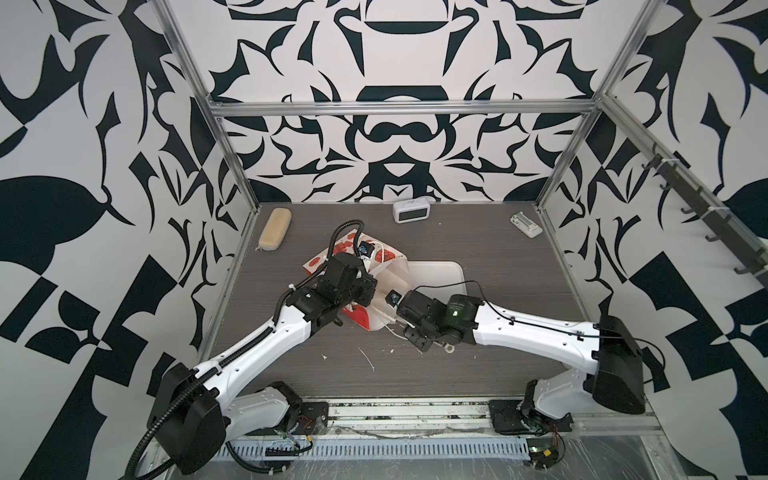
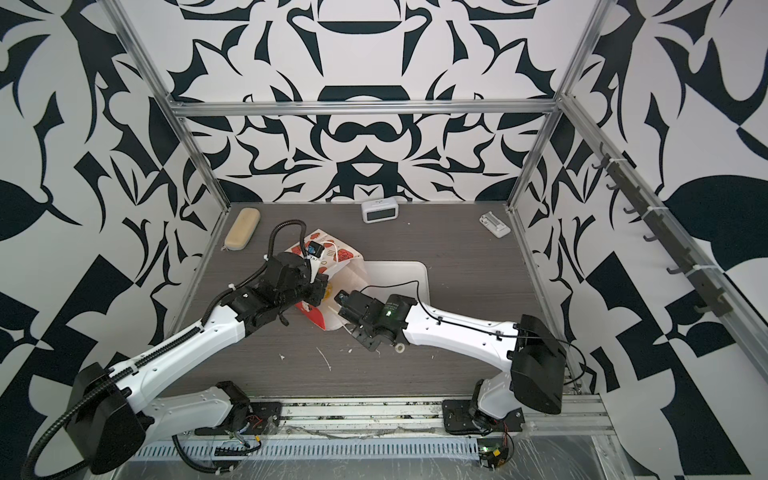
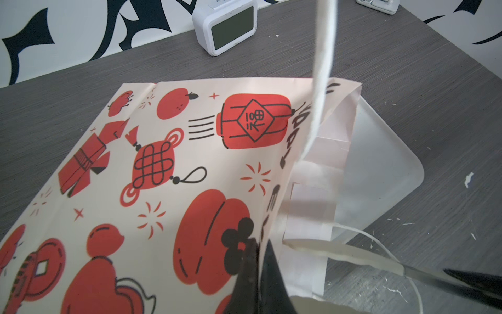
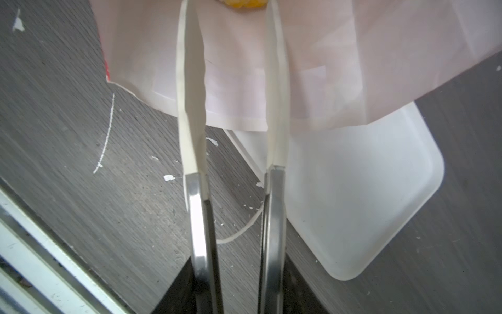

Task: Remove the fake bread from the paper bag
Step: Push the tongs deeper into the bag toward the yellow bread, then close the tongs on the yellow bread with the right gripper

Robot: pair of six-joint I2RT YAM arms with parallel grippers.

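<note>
**Entry: bread removal from bag, tongs at the mouth**

- **Paper bag** [image 3: 163, 176]: laid on its side at table centre. The mouth is turned toward 4 o'clock and overlaps the 9 o'clock edge of the white tray [image 4: 366, 204].
- **Left claw** [image 3: 258, 252]: clenched on the upper lip of the mouth, which is held raised.
- **Right claw** [image 2: 351, 320]: closed around a pair of tongs [image 4: 195, 190]. Their white tips are spread and pushed inside the bag.
- **Bread** [image 4: 241, 3]: one yellow piece is glimpsed inside the bag, between the tips.
- **Handling note:** the lip is best held high and taut. The tips are best slid along the lower wall and closed only once the piece is bracketed. The piece is then best drawn straight out toward the tray.
- **Not determined:** whether the tips touch the bread, since both are cut off at the frame edge, and how many pieces are inside. In both top views the interior is partly screened by the arms.
</note>
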